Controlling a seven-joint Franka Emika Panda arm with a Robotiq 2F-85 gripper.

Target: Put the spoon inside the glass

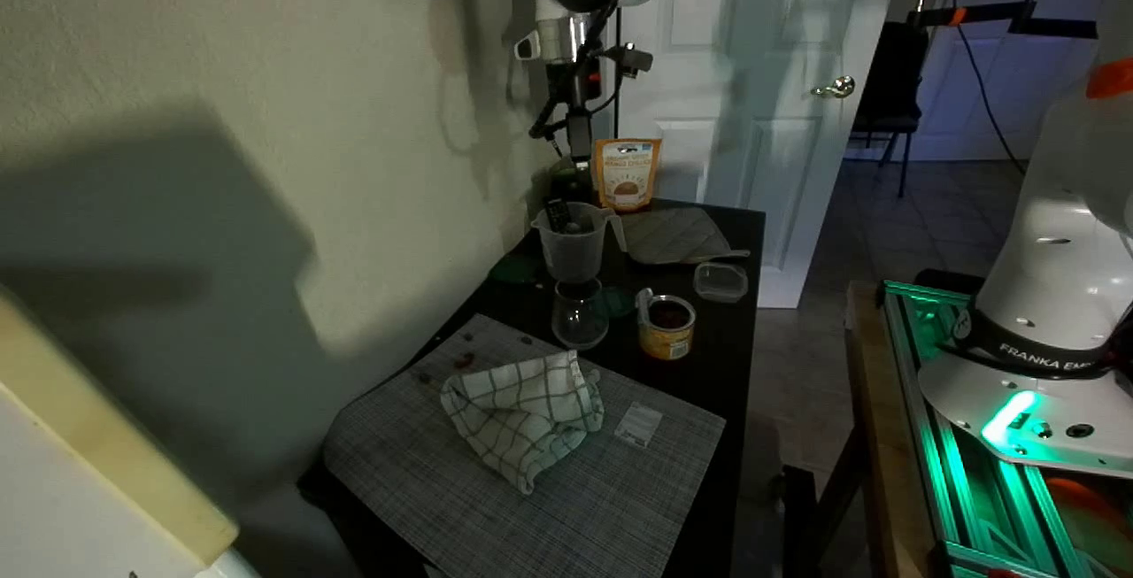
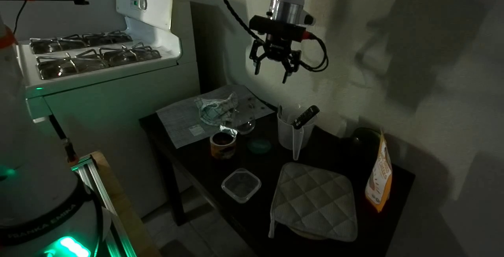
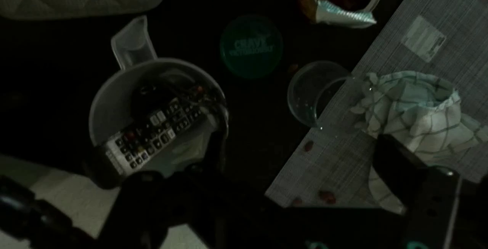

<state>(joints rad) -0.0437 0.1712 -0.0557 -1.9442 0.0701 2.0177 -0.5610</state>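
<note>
The clear glass (image 1: 580, 319) stands upright by the edge of the grey placemat; it also shows in an exterior view (image 2: 245, 123) and in the wrist view (image 3: 301, 96). A slender thing that may be the spoon (image 2: 280, 110) sticks up at the rim of the translucent measuring cup (image 2: 286, 133); its lower part is hidden. In the wrist view the cup (image 3: 108, 104) holds a jumble too dark to make out the spoon surely. My gripper (image 2: 271, 75) is open and empty, high above the table, its fingers pointing down; in the wrist view its fingertips (image 3: 301, 140) are wide apart.
A black remote (image 2: 306, 117) leans out of the cup. An opened can (image 2: 223, 146), a green lid (image 3: 251, 47) and a plastic tub (image 2: 241, 185) stand near. A checked towel (image 1: 531, 410) lies on the placemat (image 1: 566, 507). A pot holder (image 2: 315, 202) and orange bag (image 1: 627, 175) are at one end of the table.
</note>
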